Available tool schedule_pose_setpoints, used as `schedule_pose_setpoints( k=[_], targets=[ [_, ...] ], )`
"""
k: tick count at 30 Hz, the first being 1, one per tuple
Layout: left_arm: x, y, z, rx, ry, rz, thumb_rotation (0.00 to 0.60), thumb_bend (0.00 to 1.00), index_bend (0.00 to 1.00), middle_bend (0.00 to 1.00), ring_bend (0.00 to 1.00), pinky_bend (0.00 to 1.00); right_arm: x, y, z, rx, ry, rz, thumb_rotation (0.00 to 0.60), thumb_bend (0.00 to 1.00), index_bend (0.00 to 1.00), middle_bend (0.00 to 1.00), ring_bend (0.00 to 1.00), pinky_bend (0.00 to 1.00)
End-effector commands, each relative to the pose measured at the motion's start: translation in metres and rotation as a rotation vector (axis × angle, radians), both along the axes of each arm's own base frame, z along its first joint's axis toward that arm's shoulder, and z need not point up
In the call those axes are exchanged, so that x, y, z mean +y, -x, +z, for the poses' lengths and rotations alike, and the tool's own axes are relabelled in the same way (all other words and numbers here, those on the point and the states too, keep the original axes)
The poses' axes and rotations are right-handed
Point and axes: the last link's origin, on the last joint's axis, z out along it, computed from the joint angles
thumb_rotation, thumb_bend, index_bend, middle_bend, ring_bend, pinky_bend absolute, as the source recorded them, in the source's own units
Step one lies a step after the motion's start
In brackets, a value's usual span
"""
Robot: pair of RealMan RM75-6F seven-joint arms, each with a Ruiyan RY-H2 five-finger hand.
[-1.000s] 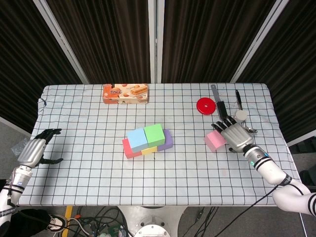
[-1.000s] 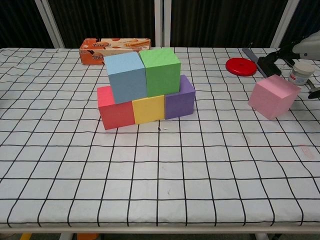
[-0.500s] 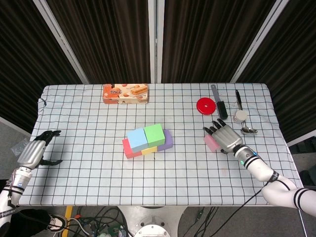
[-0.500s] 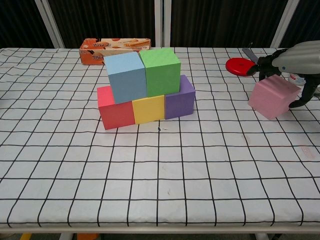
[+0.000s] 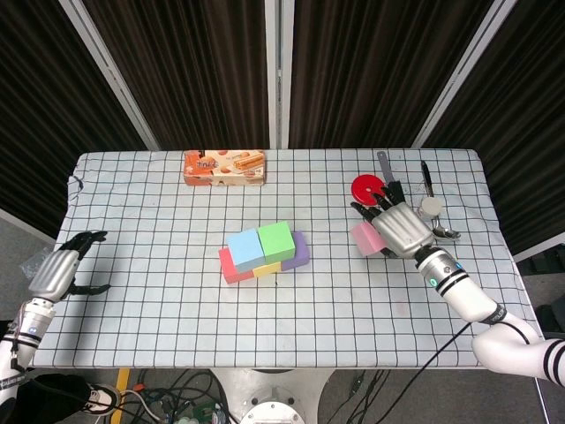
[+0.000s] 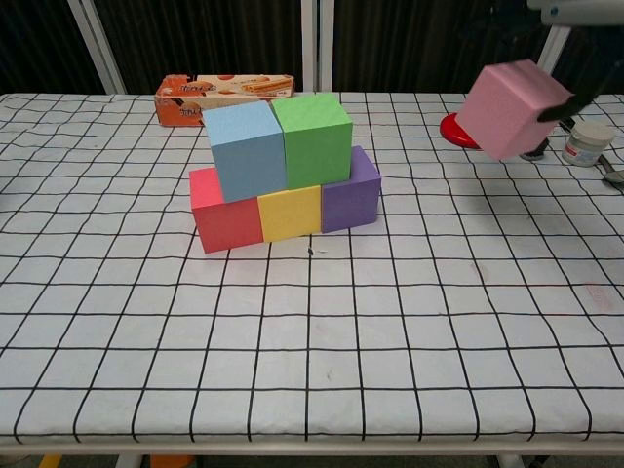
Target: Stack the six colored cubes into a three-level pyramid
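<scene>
Lifted pink cube point(image 6: 512, 105) off desk | my right hand point(image 5: 399, 230) grasping its sides | looks light, foam-soft | left hand point(image 5: 55, 274) idle

Six cubes in all: red cube point(image 6: 225, 219), yellow cube point(image 6: 291, 213), purple cube point(image 6: 351, 190), blue cube point(image 6: 245, 149), green cube point(image 6: 312, 138) and one pink cube point(image 6: 512, 107). Two hands, the left hand point(image 5: 55, 272) and right hand point(image 5: 402, 230). One biscuit box point(image 5: 224, 167), one red lid point(image 5: 367, 187), one small jar point(image 6: 587, 142).
</scene>
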Motion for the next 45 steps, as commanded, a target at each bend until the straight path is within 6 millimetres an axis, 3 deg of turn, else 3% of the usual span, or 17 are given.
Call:
schedule_pose_setpoints(
  k=[1, 7, 14, 19, 33, 45],
  targets=[
    [0.0, -0.001, 0.001, -0.002, -0.003, -0.003, 0.6, 0.02, 0.13, 0.18, 0.09, 0.2, -0.002, -0.063, 0.034, -0.07, 0.026, 0.06, 0.6, 0.24, 0.0, 0.56, 0.08, 0.0],
    [0.002, -0.002, 0.006, -0.004, -0.019, -0.005, 0.6, 0.02, 0.13, 0.18, 0.09, 0.2, -0.003, -0.122, 0.043, -0.079, -0.038, 0.075, 0.6, 0.24, 0.0, 0.56, 0.08, 0.0],
    [0.001, 0.002, 0.01, -0.004, -0.051, 0.017, 0.6, 0.02, 0.13, 0.18, 0.09, 0.2, -0.006, -0.164, 0.011, -0.098, -0.141, 0.052, 0.6, 0.21, 0.0, 0.56, 0.08, 0.0],
    [0.0, 0.006, 0.012, -0.001, -0.047, 0.033, 0.6, 0.02, 0.13, 0.18, 0.09, 0.2, -0.004, -0.189, -0.001, -0.085, -0.161, 0.057, 0.6, 0.2, 0.0, 0.56, 0.07, 0.0],
    [-0.002, 0.009, 0.016, -0.024, -0.054, 0.028, 0.6, 0.02, 0.13, 0.18, 0.09, 0.2, 0.005, -0.225, -0.042, 0.007, -0.217, 0.017, 0.6, 0.2, 0.0, 0.56, 0.07, 0.0],
    [-0.002, 0.013, 0.023, -0.033, -0.059, 0.028, 0.6, 0.02, 0.13, 0.18, 0.09, 0.2, -0.001, -0.253, -0.055, 0.08, -0.181, -0.008, 0.6, 0.2, 0.0, 0.55, 0.07, 0.0]
  ],
)
